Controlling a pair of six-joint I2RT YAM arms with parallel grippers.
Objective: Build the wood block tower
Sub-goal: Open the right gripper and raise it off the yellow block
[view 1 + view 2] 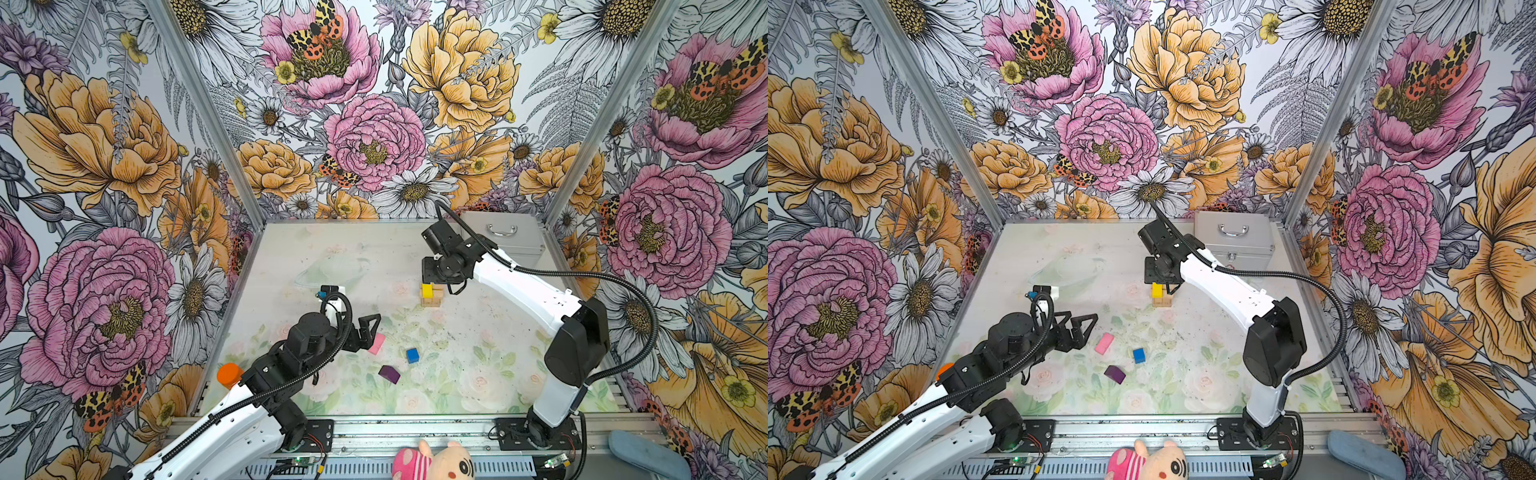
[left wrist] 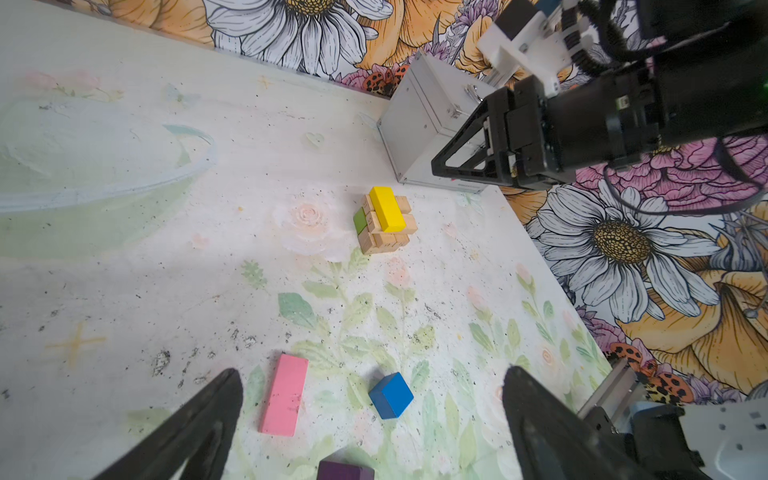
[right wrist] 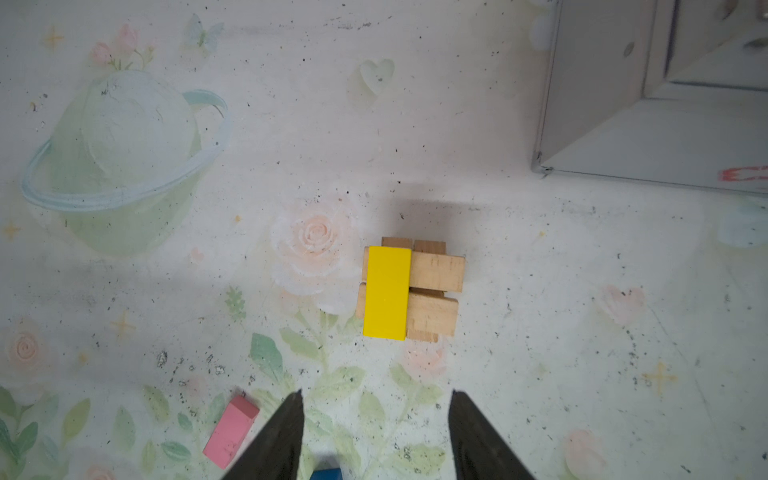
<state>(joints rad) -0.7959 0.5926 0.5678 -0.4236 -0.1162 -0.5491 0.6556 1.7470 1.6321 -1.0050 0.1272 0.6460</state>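
Tower point(image 3: 432, 286) of tan wood blocks topped by a yellow block point(image 3: 386, 293) mid-table point(image 3: 540, 332), right gripper point(image 3: 376, 395) hovering close above it, jaws apart and empty, left gripper point(image 2: 372, 370) spread wide, empty, near the loose pink block point(image 2: 284, 395), blue cube point(image 2: 390, 395) and purple block point(image 1: 389, 374).

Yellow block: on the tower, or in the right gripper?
On the tower: the yellow block lies flat across tan blocks; the right gripper is clear of it, jaws apart, empty.
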